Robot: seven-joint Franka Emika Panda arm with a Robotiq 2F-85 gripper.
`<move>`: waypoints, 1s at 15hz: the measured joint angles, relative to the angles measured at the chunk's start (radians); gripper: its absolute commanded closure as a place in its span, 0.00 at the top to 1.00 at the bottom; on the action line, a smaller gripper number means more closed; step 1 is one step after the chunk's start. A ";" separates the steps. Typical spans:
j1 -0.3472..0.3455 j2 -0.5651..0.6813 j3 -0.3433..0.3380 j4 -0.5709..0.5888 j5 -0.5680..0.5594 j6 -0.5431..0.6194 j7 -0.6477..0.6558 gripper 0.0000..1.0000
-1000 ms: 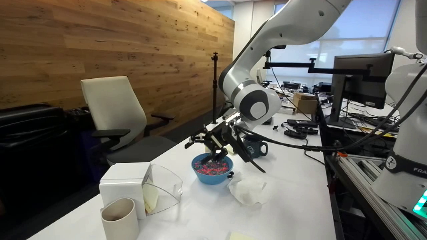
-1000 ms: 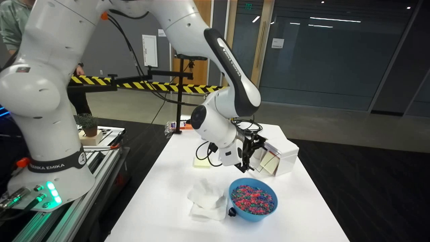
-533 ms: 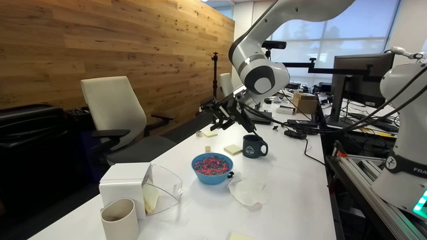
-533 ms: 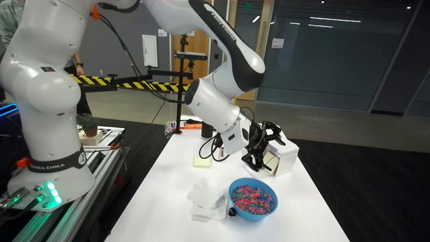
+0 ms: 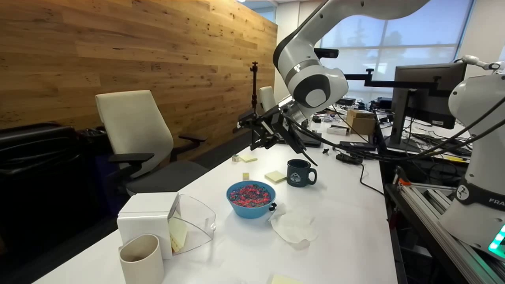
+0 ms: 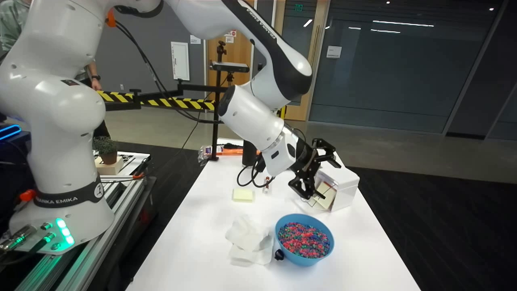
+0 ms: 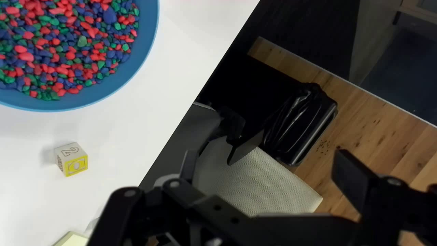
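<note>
Block [image 7: 71, 159] with a "2"; "FRANKA EMIKA" arm [image 6: 274, 48]

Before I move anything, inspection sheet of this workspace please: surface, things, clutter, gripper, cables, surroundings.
Surface: white table, smooth-looking.
Things: blue bowl, upright, holding red, green and blue pebbles; toy block stands apart from it.
Clutter: crumpled paper beside the bowl; dark mug; sticky notes; white box; beige cup.
Gripper: jaws wide open, holding nothing, raised.
Cables: black leads trail from the arm; damage too small to judge.
Surroundings: office chair, wooden wall, monitor; person partly hidden.
</note>
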State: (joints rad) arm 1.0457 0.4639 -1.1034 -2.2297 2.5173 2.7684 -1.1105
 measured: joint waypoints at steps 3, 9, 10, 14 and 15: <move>0.000 0.001 -0.001 0.000 0.000 0.000 0.000 1.00; 0.000 0.001 -0.002 0.000 0.000 0.000 0.000 1.00; -0.001 0.001 -0.001 0.000 0.000 -0.007 0.004 1.00; -0.001 -0.003 -0.014 0.000 0.000 -0.127 0.084 1.00; 0.000 -0.005 -0.023 0.000 0.000 -0.159 0.102 1.00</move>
State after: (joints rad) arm 1.0453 0.4592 -1.1260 -2.2301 2.5174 2.6099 -1.0086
